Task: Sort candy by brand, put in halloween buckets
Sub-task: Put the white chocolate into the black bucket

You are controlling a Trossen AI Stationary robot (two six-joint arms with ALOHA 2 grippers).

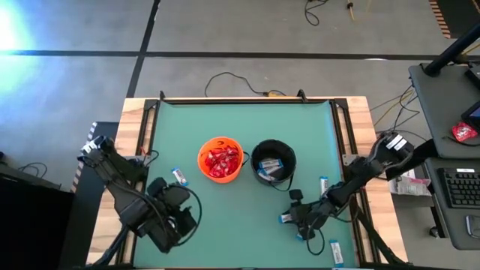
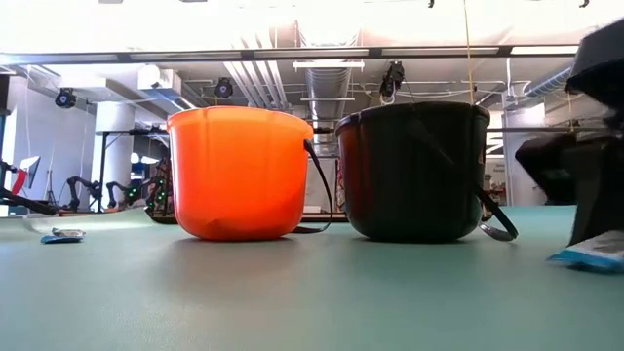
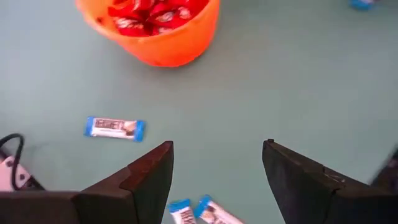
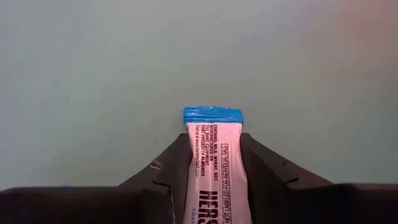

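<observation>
Right gripper [image 4: 214, 163] closed on white-and-blue bar [image 4: 212, 168], low on mat near black bucket [image 1: 273, 161]. Left gripper [image 3: 214, 180] open, empty, moving. Orange bucket [image 1: 220, 159] full of red packets [image 1: 222, 161]; black holds some bars; several bars loose on mat [image 1: 247, 127].

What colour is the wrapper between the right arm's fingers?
White with a bright blue crimped end and dark print; the candy bar shows best in the right wrist view.

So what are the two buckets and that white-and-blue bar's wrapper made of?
The orange bucket looks like smooth moulded plastic: light glows through its wall. The black bucket seems the same kind, glossy and opaque, with a thin handle, possibly plastic too. The bar between the right gripper's fingers has a printed wrapper with a crimped blue end, likely plastic film.
</observation>
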